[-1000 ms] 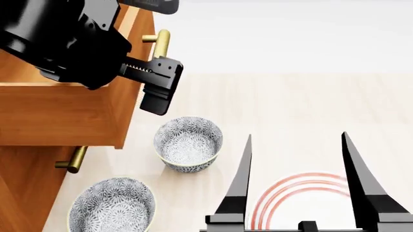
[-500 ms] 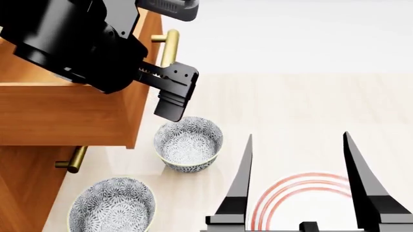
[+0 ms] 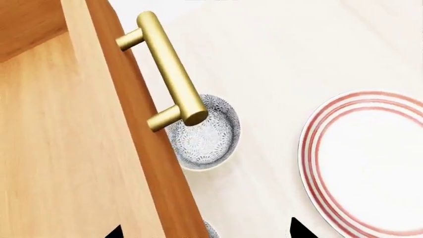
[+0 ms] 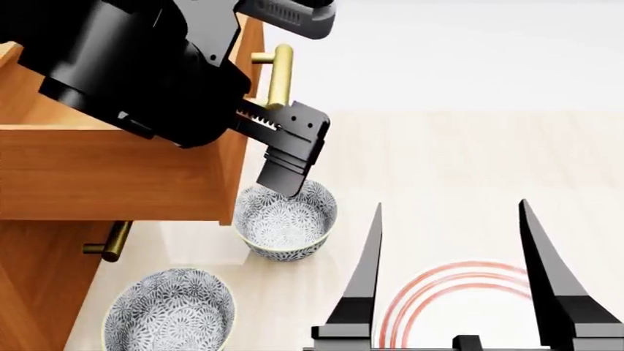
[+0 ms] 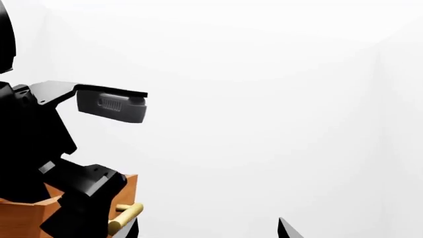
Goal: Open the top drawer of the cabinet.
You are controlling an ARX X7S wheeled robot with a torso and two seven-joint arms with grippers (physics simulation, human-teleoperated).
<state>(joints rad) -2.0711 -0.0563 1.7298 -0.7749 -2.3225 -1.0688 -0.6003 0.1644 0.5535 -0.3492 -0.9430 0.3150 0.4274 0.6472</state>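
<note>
- L gripper [image 4: 283, 150]: over the top drawer's front edge, beside its handle [image 4: 280, 75]. One finger [image 4: 288, 162] shows outside the front, pointing down at a bowl; the other is hidden, so can't tell how wide it stands or whether it grips anything. In L wrist view only two black tips show, drawer front between them, handle free.
- R gripper [image 4: 449, 274]: low in head view, both fingers wide apart, nothing between, over the plate [image 4: 458, 296].
- Top drawer [image 4: 117, 164]: pulled out from the cabinet [image 4: 39, 292], overhanging the lower drawer handle [image 4: 110, 243].
- Count: 2 grippers, 2 drawer handles, 2 patterned bowls – near [image 4: 168, 311], far [image 4: 286, 218] – 1 red-ringed plate.
- Vs 0.5 s ago: drawer front is further out, now reaching over the far bowl's rim; L gripper and top handle moved along with it. R gripper, bowls, plate unchanged.
</note>
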